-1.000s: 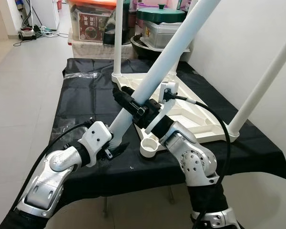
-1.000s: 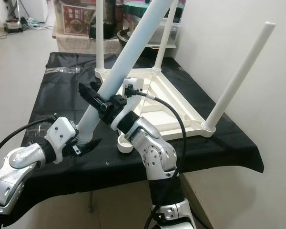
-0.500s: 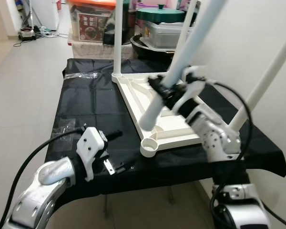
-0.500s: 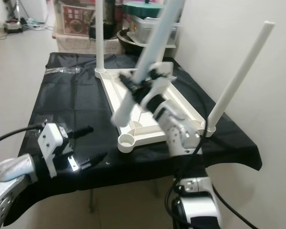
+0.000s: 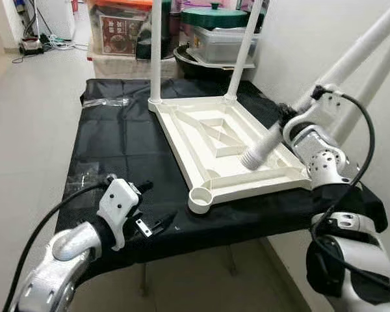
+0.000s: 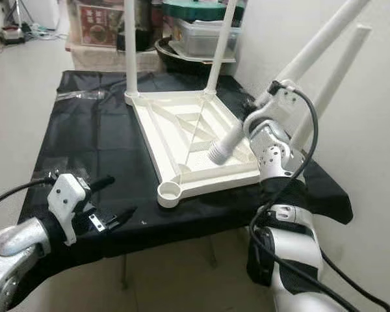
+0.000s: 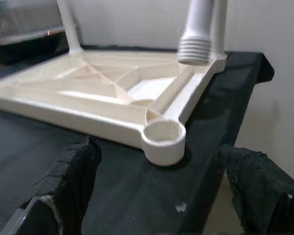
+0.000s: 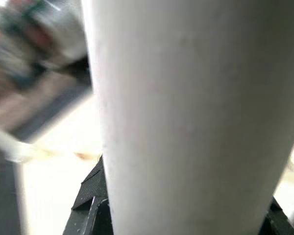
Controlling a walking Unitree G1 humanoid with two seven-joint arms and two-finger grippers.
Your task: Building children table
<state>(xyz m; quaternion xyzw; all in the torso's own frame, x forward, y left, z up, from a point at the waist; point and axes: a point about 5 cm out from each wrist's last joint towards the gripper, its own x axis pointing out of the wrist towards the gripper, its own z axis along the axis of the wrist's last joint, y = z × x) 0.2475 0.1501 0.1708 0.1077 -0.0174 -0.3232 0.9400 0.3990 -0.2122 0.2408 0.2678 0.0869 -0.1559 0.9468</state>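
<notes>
Black cloth covers a table (image 5: pixel 117 140) standing on a pale tiled floor beside a white wall, with plastic storage tubs (image 5: pixel 120 29) and a green-lidded pot (image 5: pixel 214 16) stacked beyond its far edge. Upside down on the cloth, toward the table's right side, lies a white plastic children's tabletop (image 5: pixel 224 146), its ribbed underside facing up. Three white tubular legs already stand in their corner sockets: one at the far left corner (image 5: pixel 155 49), one at the far right corner (image 5: pixel 244 49), and one at the near right corner (image 6: pixel 335 75), by the wall. The near left corner socket (image 5: pixel 201 199), a round open cup near the table's front edge, holds nothing. The robot's right gripper (image 5: pixel 291 117), raised over the tabletop's right edge, is clamped around a fourth white tubular leg (image 5: pixel 331 71), which slants up toward the wall while its ribbed threaded end (image 5: pixel 252 158) hangs just above the tabletop's inner frame, apart from the empty socket. The left gripper (image 5: pixel 153 208) sits low over the cloth near the table's front left edge, its black fingers (image 7: pixel 78 166) spread wide and holding nothing, aimed toward the empty socket. A clear plastic bag (image 5: pixel 110 102) lies near the far left corner.
</notes>
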